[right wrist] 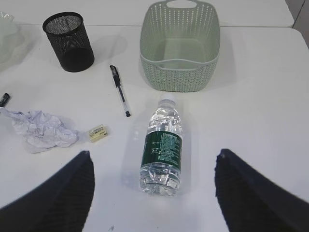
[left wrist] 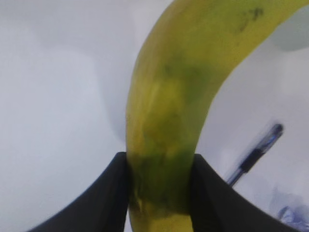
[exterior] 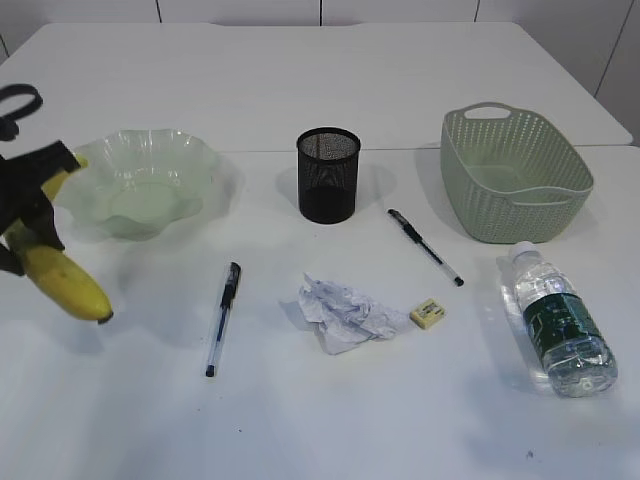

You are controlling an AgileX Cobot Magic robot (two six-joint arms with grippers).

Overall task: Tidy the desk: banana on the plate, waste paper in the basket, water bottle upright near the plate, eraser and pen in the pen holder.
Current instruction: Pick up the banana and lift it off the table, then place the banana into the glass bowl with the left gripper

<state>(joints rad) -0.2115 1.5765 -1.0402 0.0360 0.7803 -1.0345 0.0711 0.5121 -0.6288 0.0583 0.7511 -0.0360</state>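
My left gripper (exterior: 30,215) is shut on a yellow banana (exterior: 65,280), held off the table just left of the pale green plate (exterior: 200,150). In the left wrist view the banana (left wrist: 169,106) fills the space between the black fingers (left wrist: 111,193). My right gripper (right wrist: 154,153) hangs open on the near side of the water bottle (right wrist: 163,150), which lies on its side. Crumpled waste paper (exterior: 345,312) and a yellow eraser (exterior: 427,313) lie at table centre. One pen (exterior: 222,318) lies left of the paper, another pen (exterior: 425,247) right of the black mesh pen holder (exterior: 328,175).
The green woven basket (exterior: 515,215) stands at the back right, just beyond the bottle's cap (exterior: 520,250). A seam between two tabletops runs behind the plate, holder and basket. The right arm does not show in the exterior view.
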